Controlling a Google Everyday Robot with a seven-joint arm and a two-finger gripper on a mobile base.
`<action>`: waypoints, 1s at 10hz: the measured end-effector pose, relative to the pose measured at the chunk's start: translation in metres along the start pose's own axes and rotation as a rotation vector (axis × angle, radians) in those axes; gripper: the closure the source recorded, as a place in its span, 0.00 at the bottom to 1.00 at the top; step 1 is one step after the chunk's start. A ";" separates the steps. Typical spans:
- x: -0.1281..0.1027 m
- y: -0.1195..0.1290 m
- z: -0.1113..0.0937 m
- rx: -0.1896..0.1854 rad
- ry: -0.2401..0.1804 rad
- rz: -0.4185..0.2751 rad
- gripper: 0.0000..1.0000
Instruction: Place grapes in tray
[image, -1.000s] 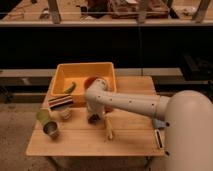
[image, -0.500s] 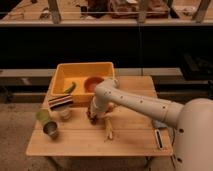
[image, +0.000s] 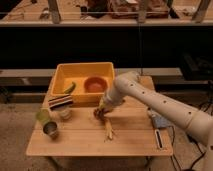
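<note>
- Where the arm reaches down over the desk (image: 75, 142), the gripper (image: 101, 110) sits just in front of the tray (image: 80, 65).
- Fingers: closed on the grapes (image: 97, 114).
- Grapes: held above the desk, outside the tray.

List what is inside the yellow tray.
A red-orange bowl and a green curved piece lie in the tray. The arm covers its front right corner. The grapes are outside, above the table, in the gripper.
</note>
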 end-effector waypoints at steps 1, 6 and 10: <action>0.007 -0.007 -0.021 0.023 0.014 -0.004 1.00; 0.054 -0.078 -0.119 0.132 0.070 -0.118 1.00; 0.101 -0.152 -0.136 0.211 0.069 -0.201 1.00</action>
